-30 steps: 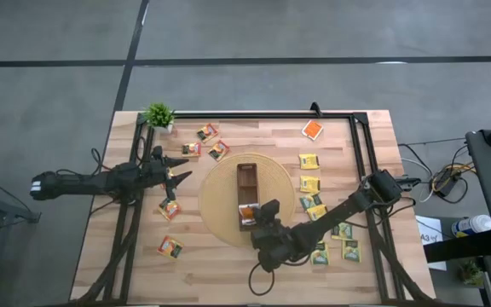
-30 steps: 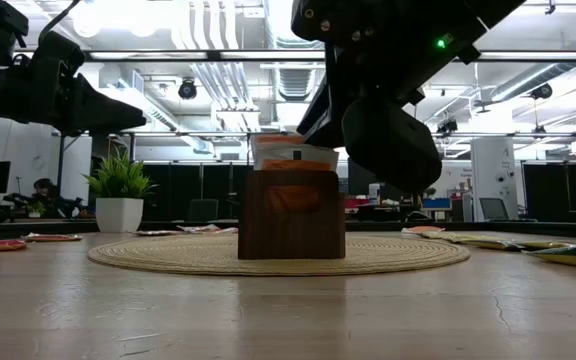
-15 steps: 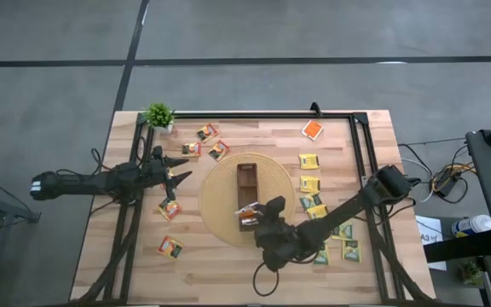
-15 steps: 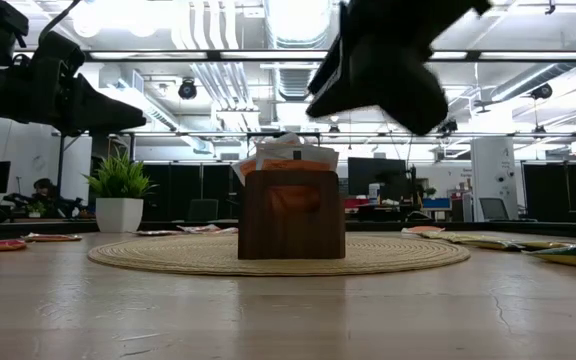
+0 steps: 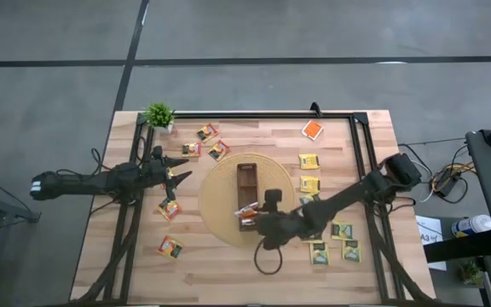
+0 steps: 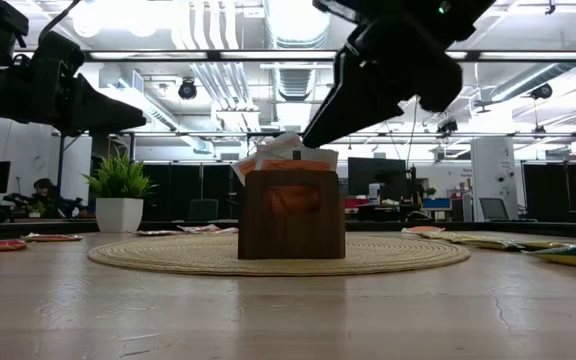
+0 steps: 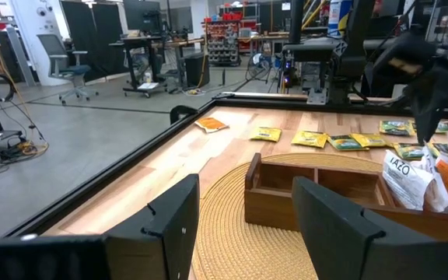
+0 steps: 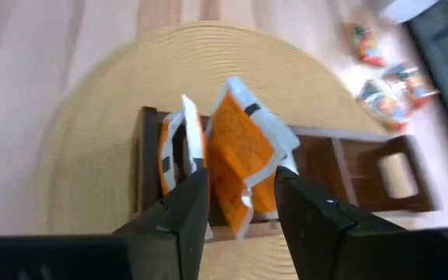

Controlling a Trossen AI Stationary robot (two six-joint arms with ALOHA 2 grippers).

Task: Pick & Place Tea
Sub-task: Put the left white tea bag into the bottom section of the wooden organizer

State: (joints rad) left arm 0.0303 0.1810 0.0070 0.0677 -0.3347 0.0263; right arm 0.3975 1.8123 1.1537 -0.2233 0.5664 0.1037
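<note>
A long brown box [image 5: 247,181] lies on the round woven mat [image 5: 220,183] at the table's middle. Tea sachets [image 5: 245,213] stand bunched in its near compartment, an orange one [image 8: 243,155] sticking up and tilted. My right gripper [image 8: 239,210] hovers open just above that end of the box, slanting down toward it, one finger on either side of the orange sachet. More tea lies flat on the table, right of the mat [image 5: 310,183] and left of it [image 5: 170,209]. My left gripper [image 5: 181,175] waits open and level, left of the mat. My right gripper comes slanting down from the table's right at the sachets in the box. One fingertip [image 6: 313,135] ends right beside the top edge of the sachets [image 6: 288,145]. I cannot tell whether it touches them.
A small potted plant [image 5: 158,115] stands at the far left corner. A red-orange sachet [image 5: 312,130] lies far right. A black frame [image 5: 356,153] runs along the table's far and right sides. Several sachets [image 5: 335,243] lie under the right arm.
My right gripper has stayed over the box's near end and rolled about its own line. The sachets in the near compartment, flat-topped a second ago, now stick up higher, and one is tipped.
</note>
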